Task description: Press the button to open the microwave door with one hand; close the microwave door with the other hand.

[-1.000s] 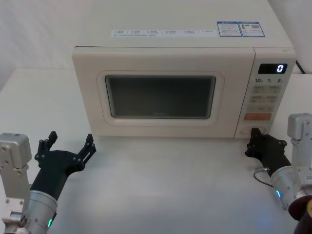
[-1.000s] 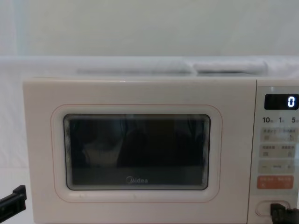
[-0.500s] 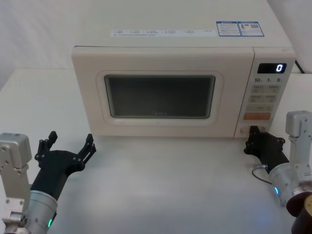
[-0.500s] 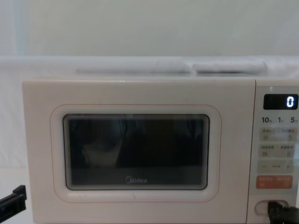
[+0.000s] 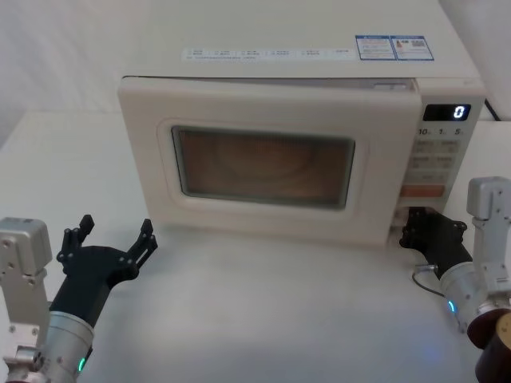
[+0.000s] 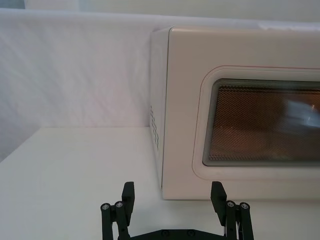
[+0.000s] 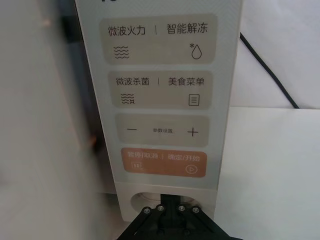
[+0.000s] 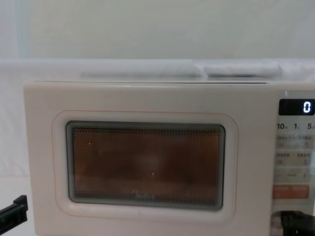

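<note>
The microwave door (image 5: 263, 163) stands ajar, its free edge swung out at the control-panel side and the inside lit. The right gripper (image 5: 421, 230) sits at the button (image 7: 150, 198), holding nothing; its finger spread cannot be told. The left gripper (image 5: 112, 238), wide open and empty, waits on the table with the door's hinge end at its one o'clock, so it is the arm placed to push the door shut.
</note>
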